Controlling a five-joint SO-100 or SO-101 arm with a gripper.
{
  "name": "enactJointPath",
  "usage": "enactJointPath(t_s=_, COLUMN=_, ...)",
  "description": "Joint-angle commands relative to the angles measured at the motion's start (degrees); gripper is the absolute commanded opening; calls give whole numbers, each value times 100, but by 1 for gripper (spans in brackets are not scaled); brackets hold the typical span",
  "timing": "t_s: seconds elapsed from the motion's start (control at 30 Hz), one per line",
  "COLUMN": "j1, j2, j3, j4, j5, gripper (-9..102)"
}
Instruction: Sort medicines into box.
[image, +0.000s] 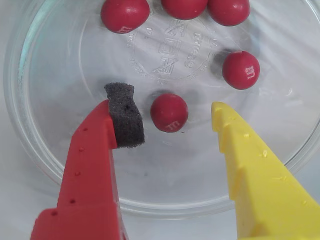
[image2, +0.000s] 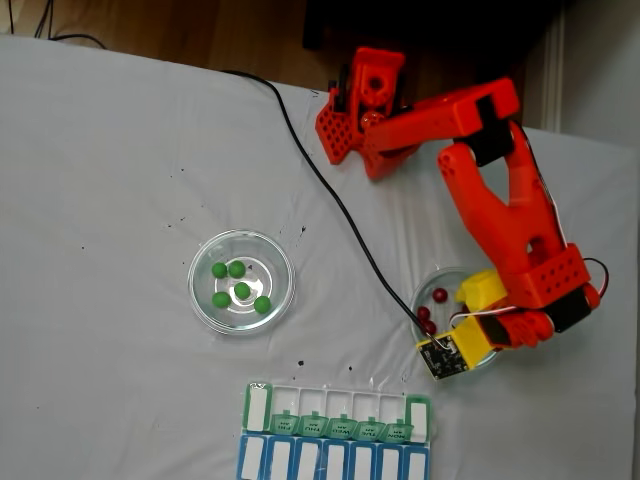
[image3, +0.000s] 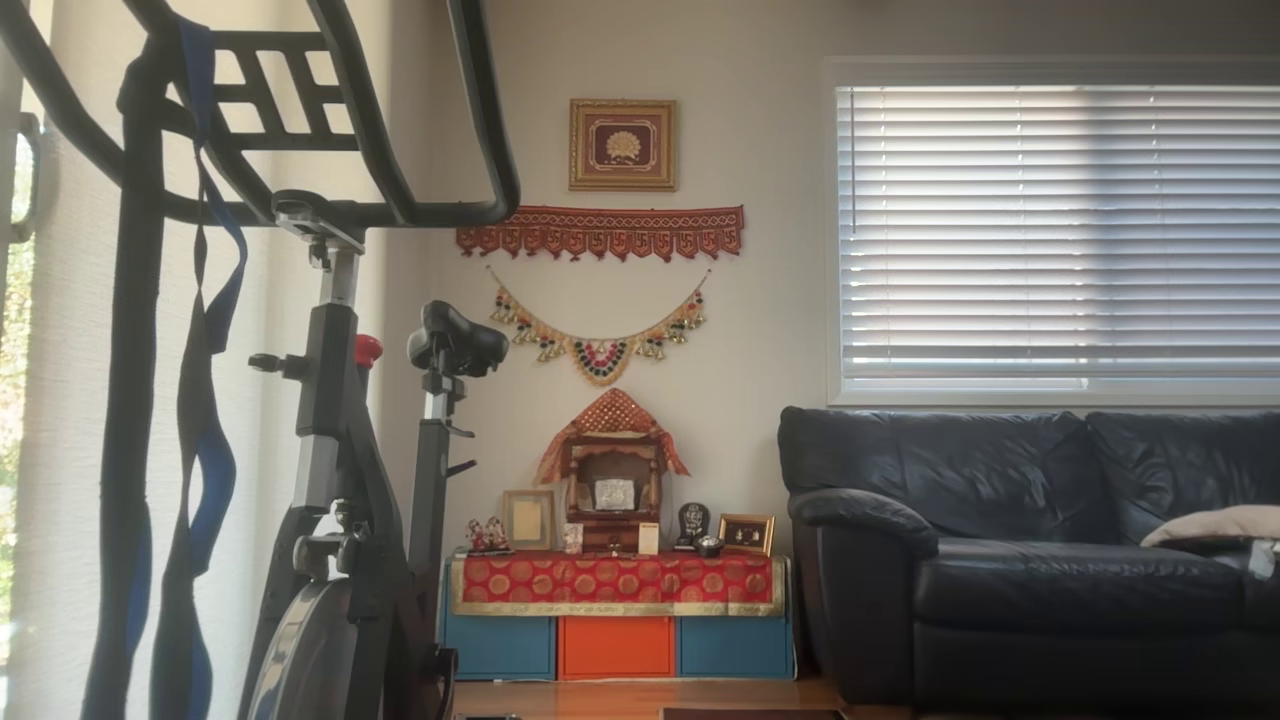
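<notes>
pincer (image: 170, 117) wide, red finger with black foam pad, yellow finger bare | glossy red ball (image: 169, 112) between tips, untouched, in clear glass dish (image: 50, 165) | four more red balls beyond | arm (image2: 500, 215) bent over dish on white table (image2: 100, 180) | box (image2: 335, 440) lower left of pincer in fixed view

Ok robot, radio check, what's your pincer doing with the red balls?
Pincer open, low in the glass dish. Red ball between its tips, not gripped. Other red balls clear; nothing blocking.
</notes>
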Motion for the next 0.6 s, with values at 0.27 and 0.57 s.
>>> enactJointPath(t_s=0.27, j1=-9, j2=404, j3=-167, j4=88, j5=26, gripper=25)
enactJointPath(t_s=0.57, j1=0, j2=940, j3=642, j4=-633, j5=-9, gripper=24)
